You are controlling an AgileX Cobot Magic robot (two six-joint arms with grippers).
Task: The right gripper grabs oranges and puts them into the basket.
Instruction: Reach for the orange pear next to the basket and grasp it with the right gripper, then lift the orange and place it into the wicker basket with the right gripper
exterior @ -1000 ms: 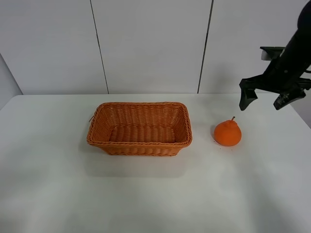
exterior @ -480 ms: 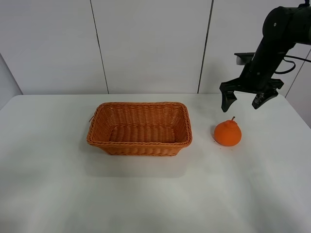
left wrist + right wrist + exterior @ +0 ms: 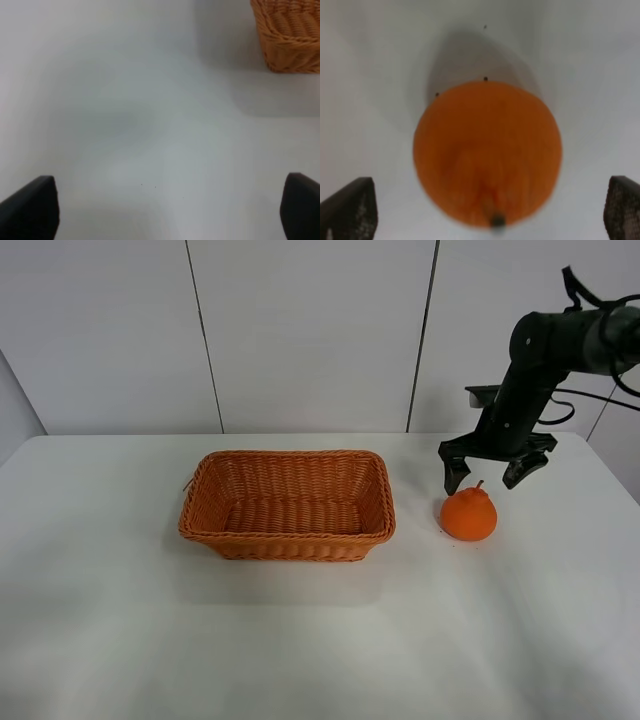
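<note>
One orange (image 3: 468, 514) with a knob top and short stem sits on the white table, right of the wicker basket (image 3: 287, 504). My right gripper (image 3: 486, 472) is open and hangs just above the orange, one finger to each side of the stem, not touching the fruit. In the right wrist view the orange (image 3: 488, 152) fills the middle between the two fingertips (image 3: 347, 207). The basket is empty. My left gripper (image 3: 165, 210) is open over bare table, with a basket corner (image 3: 289, 35) in its view; it is out of the exterior high view.
The white table (image 3: 300, 640) meets a white panelled wall (image 3: 300, 330) behind the basket. The right arm's black cables (image 3: 580, 300) hang at the far right.
My right gripper has moved left and down from the far right, ending open just above the orange. The orange and basket have not moved.
</note>
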